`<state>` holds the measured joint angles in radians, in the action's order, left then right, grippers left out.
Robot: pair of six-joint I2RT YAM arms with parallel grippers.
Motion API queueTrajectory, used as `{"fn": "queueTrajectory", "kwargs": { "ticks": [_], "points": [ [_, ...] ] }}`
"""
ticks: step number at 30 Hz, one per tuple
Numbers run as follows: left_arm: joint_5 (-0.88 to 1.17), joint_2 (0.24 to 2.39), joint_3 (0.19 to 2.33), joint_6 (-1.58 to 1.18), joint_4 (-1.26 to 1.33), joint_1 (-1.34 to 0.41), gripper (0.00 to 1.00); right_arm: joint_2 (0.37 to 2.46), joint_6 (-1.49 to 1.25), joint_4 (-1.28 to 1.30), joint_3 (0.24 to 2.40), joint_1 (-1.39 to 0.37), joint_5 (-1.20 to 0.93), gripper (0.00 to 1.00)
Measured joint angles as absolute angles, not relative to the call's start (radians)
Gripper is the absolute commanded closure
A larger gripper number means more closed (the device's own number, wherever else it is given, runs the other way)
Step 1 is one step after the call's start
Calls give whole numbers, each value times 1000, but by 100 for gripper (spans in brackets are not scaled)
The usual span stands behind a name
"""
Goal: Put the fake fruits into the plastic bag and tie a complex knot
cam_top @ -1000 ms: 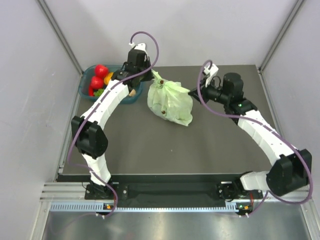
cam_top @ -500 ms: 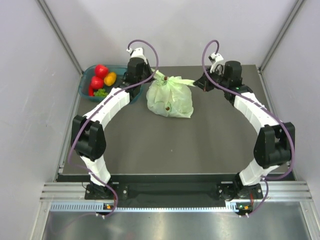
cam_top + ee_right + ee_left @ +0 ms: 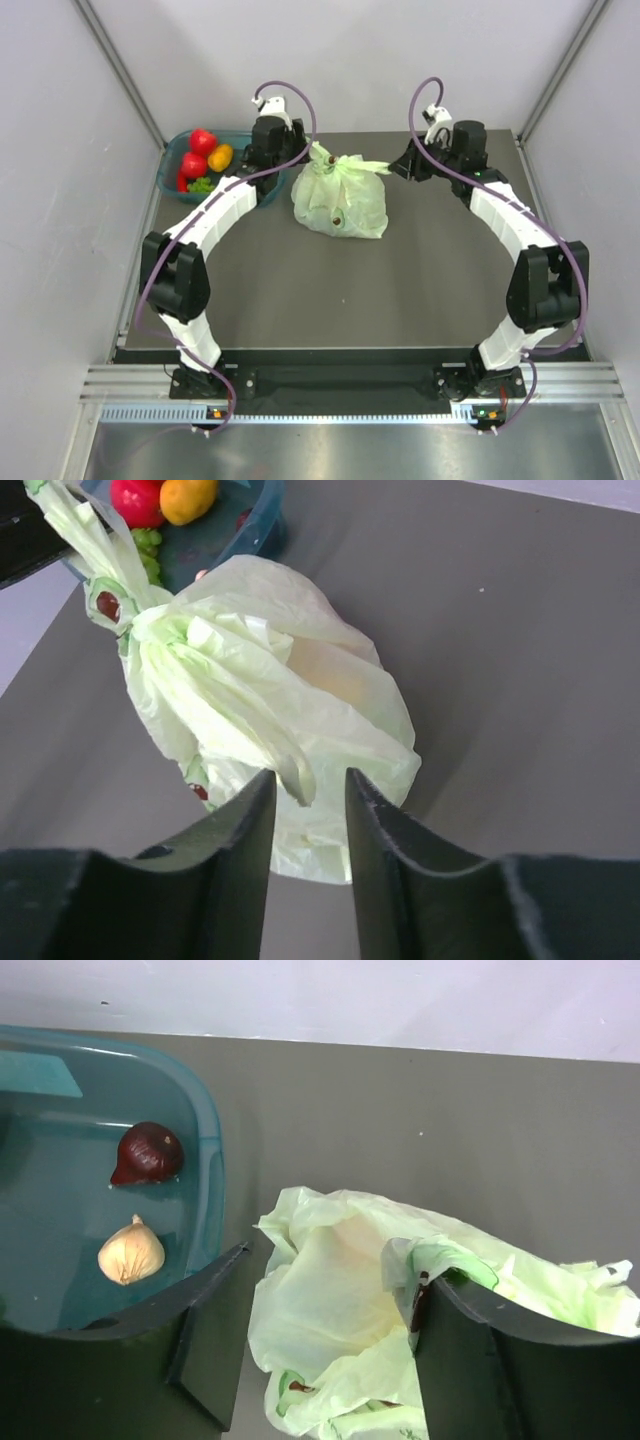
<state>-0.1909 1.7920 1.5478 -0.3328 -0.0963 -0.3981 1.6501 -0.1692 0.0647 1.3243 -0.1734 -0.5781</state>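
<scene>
Tying step: thin pale-green plastic bag (image 3: 340, 205) sits far-centre on the table (image 3: 300, 300).
Handles stretched sideways: right gripper (image 3: 399, 168) opening, letting go of one; left gripper (image 3: 303, 152) jaws apart, plastic over one finger. Twisted knot (image 3: 331, 164) looks loose; next both grippers release the bag.

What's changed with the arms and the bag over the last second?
The right end effector swung toward the far edge of the table, pulling one handle of the plastic bag taut to the right; the bag drew in, more compact. The left end effector barely moved, at the other handle. The fake fruits in the teal basket stayed put.
</scene>
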Motion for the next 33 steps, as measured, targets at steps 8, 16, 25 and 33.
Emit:
{"fn": "queueTrajectory", "kwargs": {
  "ticks": [8, 16, 25, 33],
  "points": [
    [-119, 1684, 1542, -338, -201, -393, 21, 1564, -168, 85, 1324, -173, -594, 31],
    [-38, 1496, 1452, -360, -308, -393, 19, 1436, -173, 129, 1316, -173, -593, 2],
    [27, 1048, 1147, -373, -310, -393, 1, 997, -177, 197, 1050, -173, -447, 0],
    [-13, 575, 774, -385, -314, -393, 1, 539, -186, 285, 769, -173, -242, 0]
  ]
}}
